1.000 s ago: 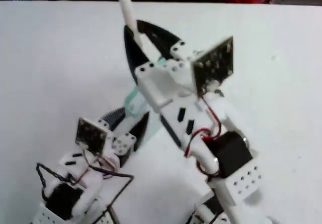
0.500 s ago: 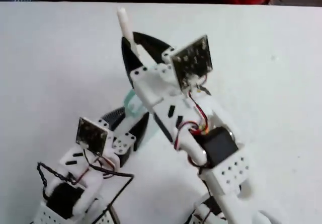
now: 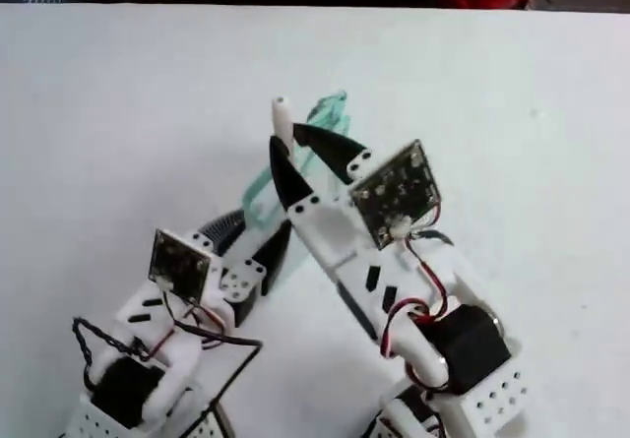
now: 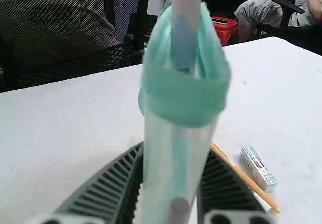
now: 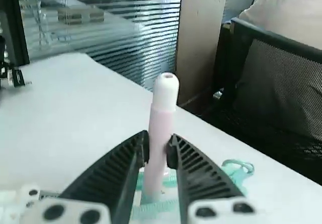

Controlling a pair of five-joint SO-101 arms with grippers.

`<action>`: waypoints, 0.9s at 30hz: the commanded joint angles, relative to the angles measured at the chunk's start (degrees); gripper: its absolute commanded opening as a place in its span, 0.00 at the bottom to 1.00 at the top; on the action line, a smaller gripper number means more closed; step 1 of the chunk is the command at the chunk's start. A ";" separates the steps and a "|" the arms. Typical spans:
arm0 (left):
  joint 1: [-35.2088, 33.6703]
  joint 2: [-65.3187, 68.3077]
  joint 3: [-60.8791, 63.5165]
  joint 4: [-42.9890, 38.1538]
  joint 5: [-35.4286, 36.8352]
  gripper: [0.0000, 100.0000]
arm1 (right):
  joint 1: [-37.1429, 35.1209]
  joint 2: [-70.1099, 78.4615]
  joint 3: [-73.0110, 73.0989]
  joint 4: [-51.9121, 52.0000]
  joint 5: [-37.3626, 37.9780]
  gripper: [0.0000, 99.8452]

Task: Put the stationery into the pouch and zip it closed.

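A clear pouch [image 4: 176, 133] with a teal rim stands upright, and my left gripper [image 4: 173, 194] is shut on its lower part. In the high view the left gripper [image 3: 251, 236] sits near the front left, with the pouch [image 3: 330, 113] slanting away from it. My right gripper [image 3: 287, 138] is shut on a pale pink pen [image 3: 283, 115] just above the pouch. The pen [image 4: 182, 38] passes down through the pouch mouth. In the right wrist view the pen [image 5: 163, 108] stands upright in the right gripper [image 5: 158, 138], with the pouch's teal edge [image 5: 236, 167] below.
A yellow pencil [image 4: 246, 179] and a small boxed eraser [image 4: 257, 167] lie on the white table [image 3: 118, 113] beside the pouch. Both arms crowd the front middle. Open table lies to the left, right and back.
My right gripper has drawn back toward the front and to the right with the pen, bringing it down over the pouch. The pouch's top has come into sight. The left arm has stayed still.
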 commanded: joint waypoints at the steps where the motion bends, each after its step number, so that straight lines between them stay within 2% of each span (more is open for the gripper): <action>1: 0.57 0.31 0.44 0.09 0.53 0.14 | -0.66 -0.92 -0.26 2.86 1.58 0.02; 3: 0.57 0.31 0.44 0.09 0.53 0.14 | -1.98 -1.01 -0.35 4.09 1.58 0.07; 8: 0.57 0.31 0.53 0.09 0.53 0.14 | -2.77 -1.01 -0.35 5.05 1.49 0.27; 18: 0.57 0.31 0.53 0.09 0.53 0.14 | -1.10 -1.36 -0.44 4.97 1.32 0.23; 22: 0.57 0.31 0.53 0.09 0.53 0.14 | 5.23 -0.92 -0.35 5.05 1.05 0.23; 27: 0.57 0.31 0.53 0.09 0.53 0.14 | 17.71 -0.84 0.00 4.70 1.05 0.23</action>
